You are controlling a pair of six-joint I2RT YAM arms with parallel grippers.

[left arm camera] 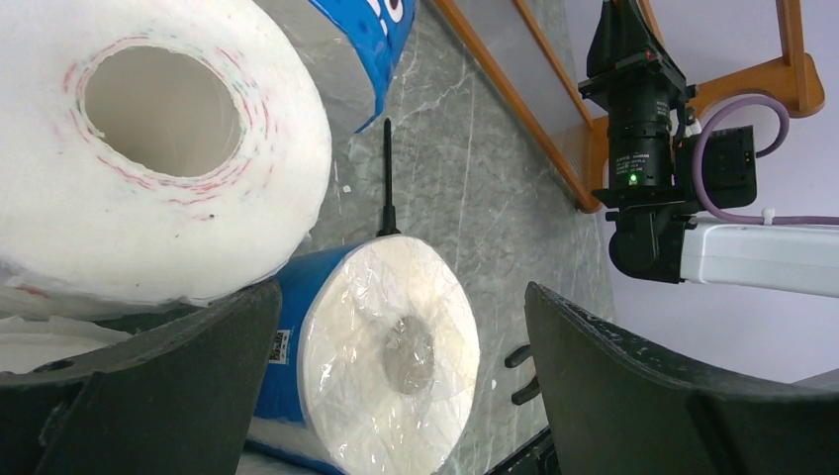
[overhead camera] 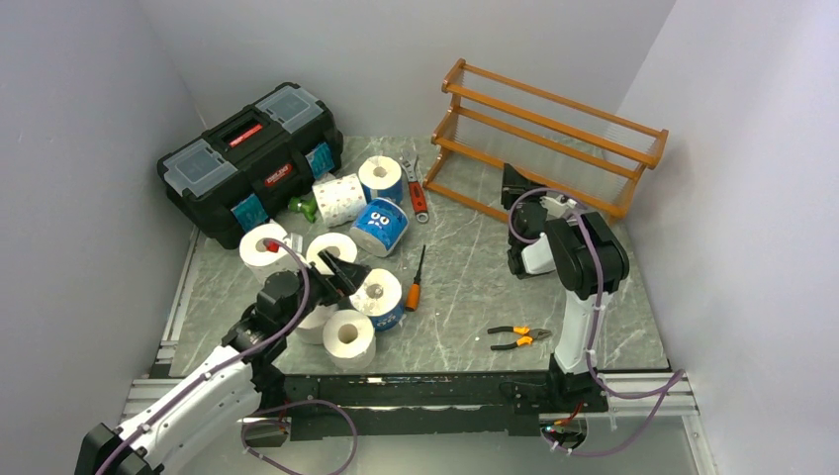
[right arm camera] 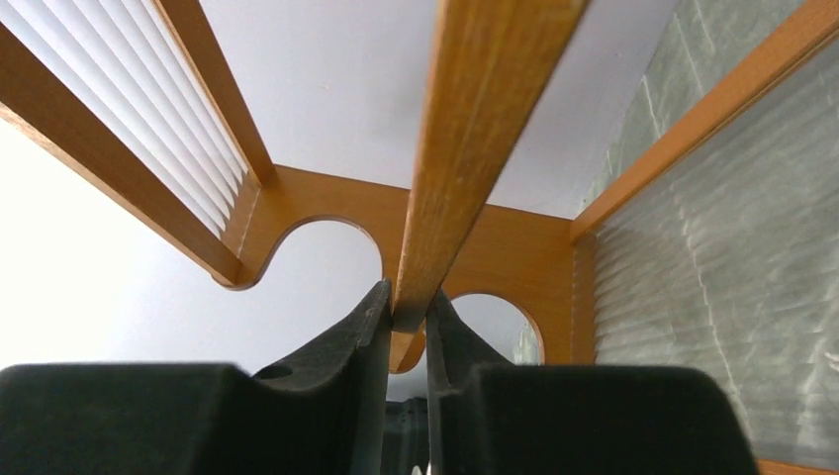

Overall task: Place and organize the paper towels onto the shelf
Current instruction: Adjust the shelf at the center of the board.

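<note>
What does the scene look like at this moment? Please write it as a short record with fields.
left gripper: open, empty, above the paper towel rolls
right gripper: shut on a rail of the wooden shelf
paper towels: all on the table, none on the shelf
other items: black toolbox, orange-handled screwdriver, pliers, red wrench
</note>
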